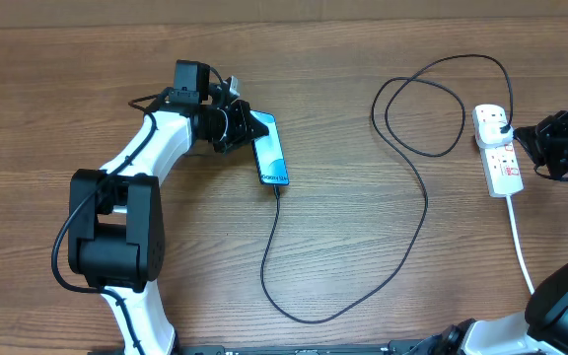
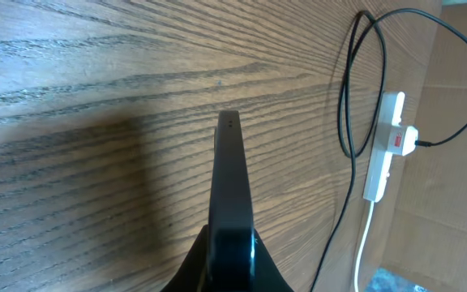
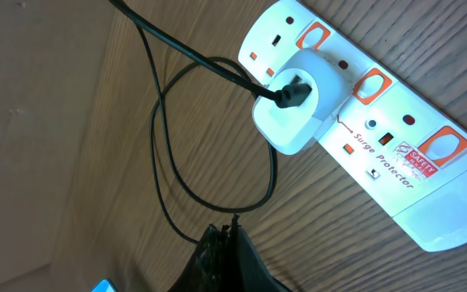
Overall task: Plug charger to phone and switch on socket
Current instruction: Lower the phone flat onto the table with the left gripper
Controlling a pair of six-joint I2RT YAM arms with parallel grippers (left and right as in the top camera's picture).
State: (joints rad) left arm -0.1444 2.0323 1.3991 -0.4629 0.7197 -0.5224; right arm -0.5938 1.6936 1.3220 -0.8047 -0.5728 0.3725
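Note:
The phone has a light blue screen and is held tilted above the table. My left gripper is shut on its upper end. The left wrist view shows the phone's black edge running out from between the fingers. The black charger cable enters the phone's lower end and loops across to a white adapter plugged into the socket. My right gripper is shut and empty, just right of the socket. In the right wrist view its fingers sit below the adapter.
The socket's white cord runs toward the front right edge. Cable loops lie left of the socket. The socket's orange-red switches show beside the adapter. The socket also shows in the left wrist view.

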